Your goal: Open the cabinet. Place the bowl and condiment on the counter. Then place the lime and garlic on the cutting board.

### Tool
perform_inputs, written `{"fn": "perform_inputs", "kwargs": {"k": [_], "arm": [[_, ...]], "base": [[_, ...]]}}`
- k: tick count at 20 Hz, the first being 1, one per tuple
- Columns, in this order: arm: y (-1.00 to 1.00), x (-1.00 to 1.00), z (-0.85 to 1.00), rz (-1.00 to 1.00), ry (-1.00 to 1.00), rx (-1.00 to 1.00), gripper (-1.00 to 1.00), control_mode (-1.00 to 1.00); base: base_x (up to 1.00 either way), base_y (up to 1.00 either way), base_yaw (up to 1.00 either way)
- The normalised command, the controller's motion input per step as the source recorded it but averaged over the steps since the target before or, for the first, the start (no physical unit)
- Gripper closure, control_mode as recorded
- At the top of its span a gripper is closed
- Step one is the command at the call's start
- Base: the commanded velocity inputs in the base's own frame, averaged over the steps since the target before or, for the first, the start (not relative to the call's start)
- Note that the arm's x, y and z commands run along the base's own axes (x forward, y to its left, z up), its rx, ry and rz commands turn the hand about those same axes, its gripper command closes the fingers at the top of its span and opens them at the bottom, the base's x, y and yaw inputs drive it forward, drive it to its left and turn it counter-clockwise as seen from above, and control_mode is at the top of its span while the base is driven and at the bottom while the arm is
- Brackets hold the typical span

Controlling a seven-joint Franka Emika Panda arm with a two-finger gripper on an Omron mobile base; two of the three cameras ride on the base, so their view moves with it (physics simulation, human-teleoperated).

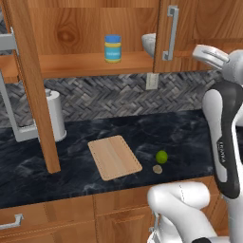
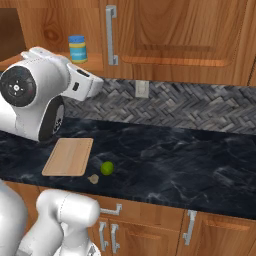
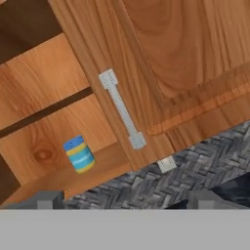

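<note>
The condiment jar (image 1: pixel 113 48) is standing upright on the open cabinet's (image 1: pixel 95 62) lower shelf, left of the closed right door; the bowl (image 1: pixel 149 44) is peeking out just right of it, partly hidden by that door; the jar is looking light, stiff and smooth-sided, probably best pinched across its yellow body below the lid; the gripper (image 3: pixel 124 199) is hanging spread wide and empty, well apart from the jar, which is lying ahead and to its left.

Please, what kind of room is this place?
Most likely a kitchen: wooden wall cabinet with a condiment jar on its shelf, a dark marbled counter, and a cutting board with a lime beside it.
</note>
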Motion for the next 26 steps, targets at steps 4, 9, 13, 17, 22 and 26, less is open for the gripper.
{"fn": "perform_inputs", "kwargs": {"k": [4, 9, 13, 17, 22, 26], "arm": [[-0.04, 0.41, 0.0, -0.15, 0.04, -0.06, -1.0, -1.0], [0.0, 0.46, 0.12, -0.05, 0.17, -0.02, -1.0, -1.0], [-0.14, 0.51, 0.16, 0.0, 0.22, 0.0, -1.0, -1.0], [-0.21, 0.5, 0.03, 0.0, 0.15, 0.0, -1.0, -1.0], [-0.01, 0.48, 0.0, 0.0, 0.08, -0.05, -1.0, -1.0], [0.0, 0.4, -0.02, 0.0, 0.0, -0.08, -1.0, -1.0]], "base": [[0.0, 0.0, 0.0], [0.0, 0.0, 0.0], [0.0, 0.0, 0.0], [0.0, 0.0, 0.0], [0.0, 0.0, 0.0], [0.0, 0.0, 0.0]]}}
